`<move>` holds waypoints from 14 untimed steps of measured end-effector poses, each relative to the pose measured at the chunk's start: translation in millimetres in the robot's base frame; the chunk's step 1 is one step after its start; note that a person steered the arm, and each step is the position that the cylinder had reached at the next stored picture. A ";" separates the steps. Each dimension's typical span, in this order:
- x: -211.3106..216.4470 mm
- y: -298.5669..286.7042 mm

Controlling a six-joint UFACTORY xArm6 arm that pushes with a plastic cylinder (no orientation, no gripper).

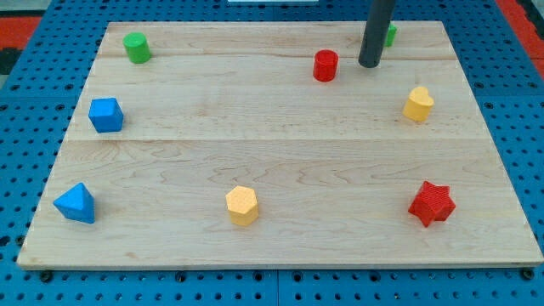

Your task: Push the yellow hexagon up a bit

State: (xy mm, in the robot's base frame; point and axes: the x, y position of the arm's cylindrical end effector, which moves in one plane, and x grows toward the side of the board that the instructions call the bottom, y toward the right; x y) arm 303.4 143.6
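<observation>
The yellow hexagon (242, 205) lies near the view's bottom edge of the wooden board (280, 153), a little left of centre. My tip (369, 64) is near the view's top right, far up and to the right of the hexagon. It stands just right of a red cylinder (325, 65) and does not touch it. A green block (390, 35) is partly hidden behind the rod.
A second yellow block (417, 104) lies at the right. A red star (432, 203) lies at the bottom right. A green cylinder (136, 48) is at the top left. A blue block (106, 115) and a blue triangular block (76, 203) lie at the left.
</observation>
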 end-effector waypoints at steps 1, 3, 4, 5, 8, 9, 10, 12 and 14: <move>17.0 -7.7; 13.1 -51.9; 27.3 -30.6; 82.5 -45.5; 227.3 -108.6; 267.7 -147.8; 266.7 -210.5; 245.6 -243.7; 235.1 -238.9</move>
State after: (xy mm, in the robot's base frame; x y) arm 538.5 -95.3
